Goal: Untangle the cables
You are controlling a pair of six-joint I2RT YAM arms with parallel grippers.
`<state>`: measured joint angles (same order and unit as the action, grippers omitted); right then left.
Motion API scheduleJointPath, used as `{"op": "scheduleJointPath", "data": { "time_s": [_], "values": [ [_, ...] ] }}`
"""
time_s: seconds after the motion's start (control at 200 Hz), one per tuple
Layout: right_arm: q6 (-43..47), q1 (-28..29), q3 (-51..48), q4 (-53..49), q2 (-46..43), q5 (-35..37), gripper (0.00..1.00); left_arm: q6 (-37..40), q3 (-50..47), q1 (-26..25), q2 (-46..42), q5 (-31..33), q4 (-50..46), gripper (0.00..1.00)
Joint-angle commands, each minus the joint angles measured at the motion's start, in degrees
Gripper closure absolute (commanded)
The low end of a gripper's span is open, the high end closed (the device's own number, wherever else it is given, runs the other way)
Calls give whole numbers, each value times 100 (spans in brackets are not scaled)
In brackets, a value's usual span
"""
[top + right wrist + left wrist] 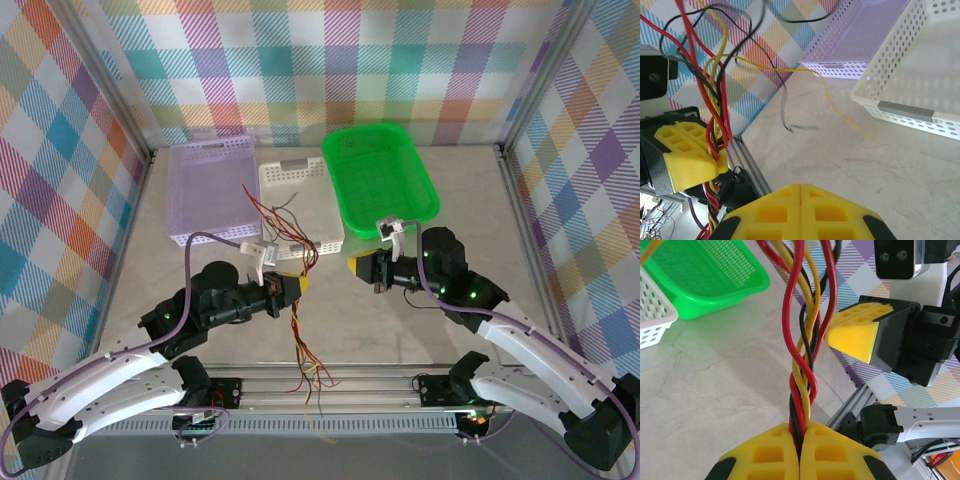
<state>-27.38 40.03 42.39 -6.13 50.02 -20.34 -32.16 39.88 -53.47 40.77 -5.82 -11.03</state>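
Left gripper (801,432): jaws clamped on the twisted red/black/yellow cables (803,382), just on the near side of the white basket (298,190). From the grip the bundle trails away from the basket to the near edge of the table (420,325). The loose ends fan out over the basket's front part. Right gripper (800,192): jaws pressed together, nothing between them, near-right of the basket. Green basket (385,185) on its right, lilac basket (210,190) on its left.

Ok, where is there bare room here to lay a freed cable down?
Bare table lies between the left wall and left arm; another patch between the green basket and right wall; a third between the cables and right arm. Crowded: before the white basket, where cables fan by the left gripper and right gripper.
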Motion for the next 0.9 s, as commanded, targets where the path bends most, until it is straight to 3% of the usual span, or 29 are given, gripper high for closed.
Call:
{"op": "scheduleJointPath", "data": {
  "time_s": [0.0,0.125,0.215,0.3,0.475,0.68,0.85,0.895],
  "values": [
    [-34,-22,-7,315,-98,-355,100,-71,-102,21,-75,12,75,100],
    [-461,-22,-121,1164,152,-1238,97,-127,-168,21,140,-290,368,100],
    [-647,-13,-32,1406,426,-1309,76,-178,-181,21,320,-503,574,100],
    [-733,-5,46,1675,647,-1387,64,-184,-191,21,392,-595,671,100],
    [-541,0,334,1528,990,-1170,60,-161,-200,21,403,-682,681,100],
    [-478,31,495,1608,1311,-1119,66,-185,-262,21,439,-756,759,100],
    [-499,66,469,1714,1336,-1167,100,-169,-263,17,440,-745,762,100],
    [-478,66,446,1671,1282,-1128,100,-160,-253,21,431,-731,744,100]
  ]
}}
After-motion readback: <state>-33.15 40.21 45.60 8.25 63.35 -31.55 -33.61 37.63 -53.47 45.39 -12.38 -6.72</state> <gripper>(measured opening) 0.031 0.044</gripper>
